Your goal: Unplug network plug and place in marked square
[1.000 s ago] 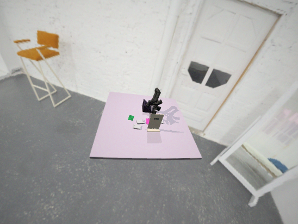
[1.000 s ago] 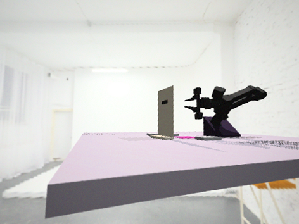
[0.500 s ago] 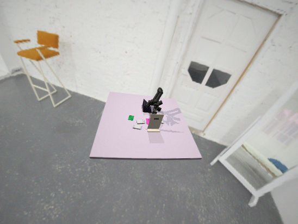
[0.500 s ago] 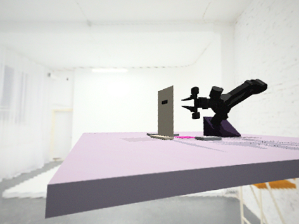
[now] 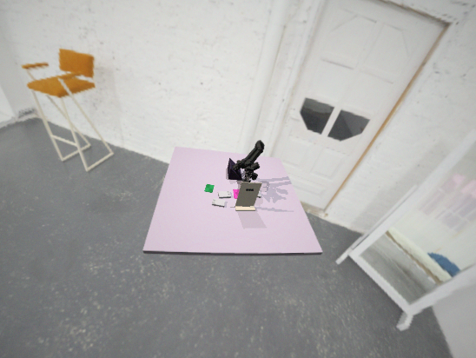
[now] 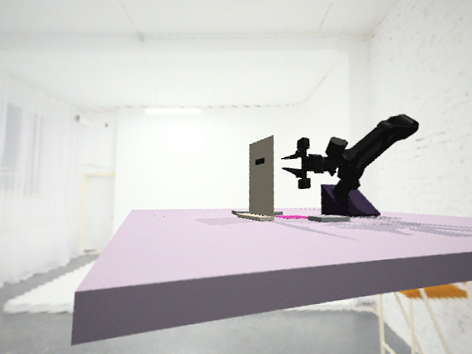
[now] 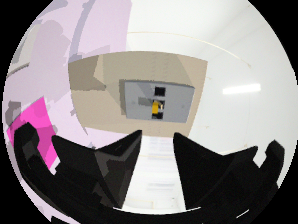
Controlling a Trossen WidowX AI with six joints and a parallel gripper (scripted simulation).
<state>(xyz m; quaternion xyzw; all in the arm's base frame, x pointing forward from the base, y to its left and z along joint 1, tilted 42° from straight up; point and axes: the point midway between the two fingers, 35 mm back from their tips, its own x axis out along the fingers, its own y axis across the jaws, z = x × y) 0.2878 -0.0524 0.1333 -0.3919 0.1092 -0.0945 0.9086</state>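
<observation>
The upright panel (image 5: pixel 248 198) (image 6: pixel 264 190) (image 7: pixel 92 110) stands on the table. In the wrist view a grey socket plate (image 7: pixel 176 102) on its face has black openings. A small yellow plug (image 7: pixel 155 107) sits at the lower openings; its tab is too small to make out. My gripper (image 6: pixel 283 163) (image 7: pixel 158 133) is partly open and empty. It points at the panel, with a gap between the fingertips and the panel. The fingertips show below the plug in the wrist view. A magenta square (image 5: pixel 235 194) (image 6: pixel 293 217) (image 7: pixel 39 125) lies flat on the table on my side of the panel.
A green patch (image 5: pixel 209 188) and two flat white pieces (image 5: pixel 224 195) (image 5: pixel 219 202) lie beside the magenta square in the top view. A flat grey piece (image 6: pixel 328 218) lies near the arm's base. The panel stands on a pale foot (image 5: pixel 246 208).
</observation>
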